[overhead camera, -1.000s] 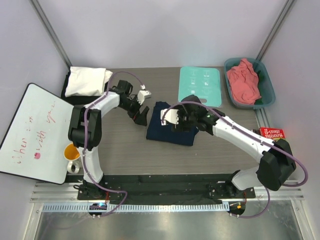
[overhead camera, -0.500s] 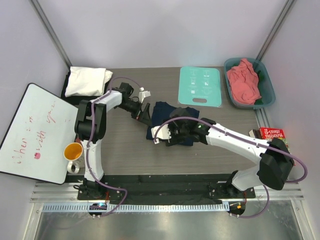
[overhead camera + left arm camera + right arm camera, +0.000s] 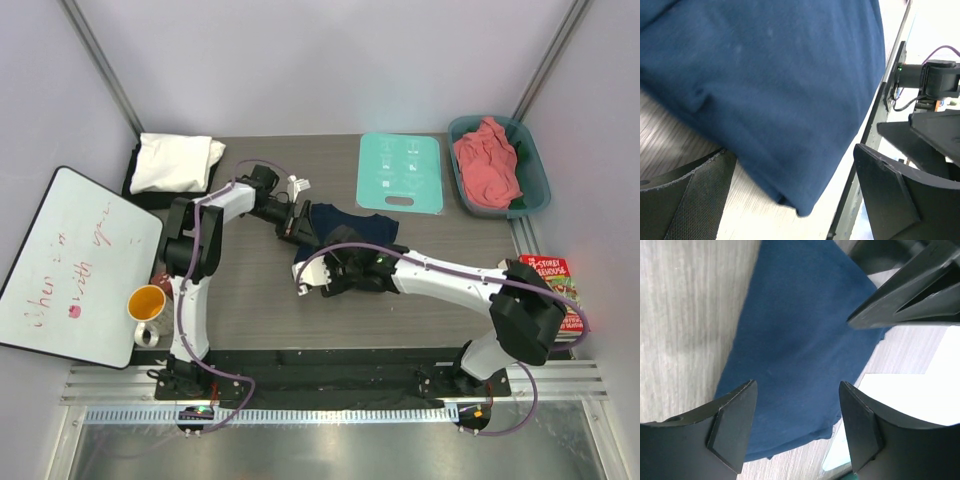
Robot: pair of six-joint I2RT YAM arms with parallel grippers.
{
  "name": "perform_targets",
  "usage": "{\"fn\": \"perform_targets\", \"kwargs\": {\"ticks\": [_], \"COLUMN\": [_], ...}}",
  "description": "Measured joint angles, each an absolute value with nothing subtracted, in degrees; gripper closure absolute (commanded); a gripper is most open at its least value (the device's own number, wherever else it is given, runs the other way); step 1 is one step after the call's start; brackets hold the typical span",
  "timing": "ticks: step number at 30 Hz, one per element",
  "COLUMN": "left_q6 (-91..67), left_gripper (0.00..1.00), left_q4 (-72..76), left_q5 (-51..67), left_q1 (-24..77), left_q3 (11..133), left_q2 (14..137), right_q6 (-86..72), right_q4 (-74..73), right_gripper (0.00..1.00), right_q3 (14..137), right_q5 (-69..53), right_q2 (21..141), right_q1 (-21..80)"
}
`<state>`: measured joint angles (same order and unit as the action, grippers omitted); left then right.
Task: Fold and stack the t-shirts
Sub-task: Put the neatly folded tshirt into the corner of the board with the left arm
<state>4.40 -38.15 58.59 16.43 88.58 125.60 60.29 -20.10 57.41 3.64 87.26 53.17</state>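
Note:
A dark navy t-shirt (image 3: 352,228) lies partly folded at the table's middle. It fills the left wrist view (image 3: 770,75) and the right wrist view (image 3: 800,330). My left gripper (image 3: 297,224) is open at the shirt's left edge, and a folded corner lies between its fingers (image 3: 792,155). My right gripper (image 3: 325,273) is open just above the shirt's near-left part (image 3: 797,385) and holds nothing. A folded white shirt (image 3: 176,161) lies on a black one (image 3: 133,186) at the back left. A salmon pink shirt (image 3: 487,160) sits in the tub.
The teal tub (image 3: 536,170) stands at the back right, with the mint-green board (image 3: 400,172) beside it. A whiteboard (image 3: 70,265) and an orange cup (image 3: 147,302) are at the left. A red box (image 3: 545,268) lies at the right edge.
My right gripper has slid across the navy shirt towards its near-left corner. My left gripper has moved right, up to the shirt's left edge.

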Motion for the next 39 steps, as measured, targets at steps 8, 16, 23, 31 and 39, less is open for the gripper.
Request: {"fn": "perform_targets", "kwargs": {"ticks": [8,16,23,31,39], "left_q6": [0.1,-1.1,-1.1,-1.1,-1.1], "left_gripper": [0.00,0.00,0.00,0.00,0.00], "left_q4": [-35.1,-34.5,-34.5,-34.6,-36.2], "left_q5": [58.8,58.9,59.0,59.2,60.3], "left_q1": [17.6,17.6,17.6,17.6,17.6], "left_q3": [88.2,88.0,88.1,88.1,90.1], "left_q2": [125.8,125.8,125.8,125.9,127.4], "right_q6": [57.0,50.3,49.3,48.2,46.0], "right_q4": [-13.5,-9.0,-7.5,-6.6,-7.0], "right_gripper": [0.36,0.37,0.36,0.38,0.40], "right_q3": [51.1,50.8,47.5,46.9,46.6], "right_q5": [9.4,18.1,18.7,18.4,16.3], "right_q2": [87.3,86.8,86.9,89.1,89.8], "right_q1": [47.8,36.5,35.4,29.5,27.3]}}
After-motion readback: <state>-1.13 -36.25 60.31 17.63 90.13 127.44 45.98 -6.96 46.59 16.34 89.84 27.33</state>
